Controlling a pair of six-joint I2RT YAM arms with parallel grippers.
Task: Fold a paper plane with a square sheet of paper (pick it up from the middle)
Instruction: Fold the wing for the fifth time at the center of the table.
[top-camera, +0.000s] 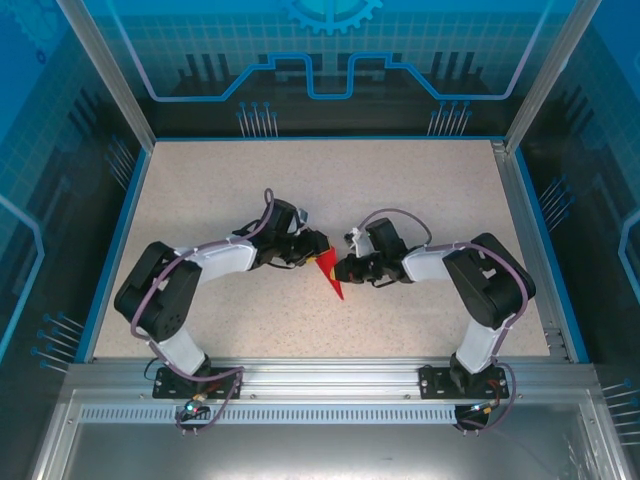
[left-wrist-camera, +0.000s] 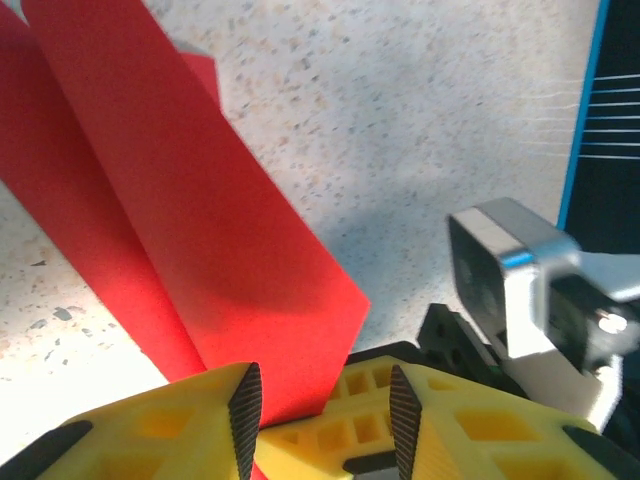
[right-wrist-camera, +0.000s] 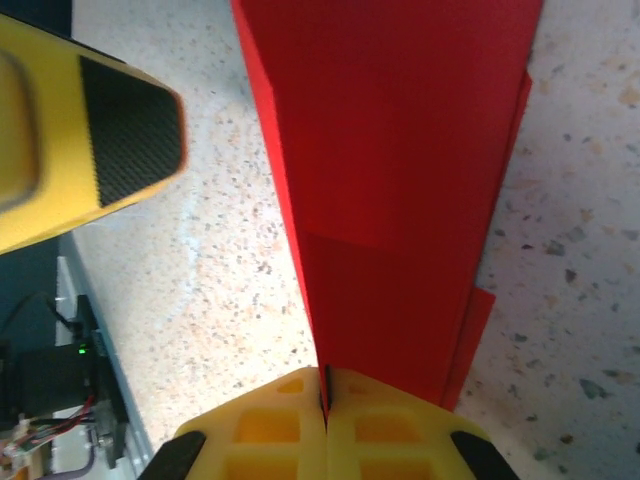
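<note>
from above, the two arms meet in the middle of the table (top-camera: 200, 200). the red paper plane (top-camera: 328, 270) is between them, with its sharp tip pointing at the near edge. its wide end goes under the left gripper (top-camera: 306, 245), so that part is hidden. the right gripper (top-camera: 346, 268) is at the side of the paper. from up here both sets of jaws are too small to make out.

in the right wrist view, the right gripper (right-wrist-camera: 325, 385) is closed tight, and a fold of the paper plane (right-wrist-camera: 400, 200) is pinched in the crack between its yellow fingers. the paper runs off the top of the picture. a blurry yellow finger (right-wrist-camera: 110, 130) of the left gripper is off to the side, not touching the paper.

in the left wrist view, the left gripper (left-wrist-camera: 324, 378) has its jaws apart. the paper plane (left-wrist-camera: 200, 250) goes down between them, close to one pad (left-wrist-camera: 245, 415) and away from the other. where the paper ends in there is hidden. a grey box (left-wrist-camera: 505, 290) on the other arm is just beside them.
</note>
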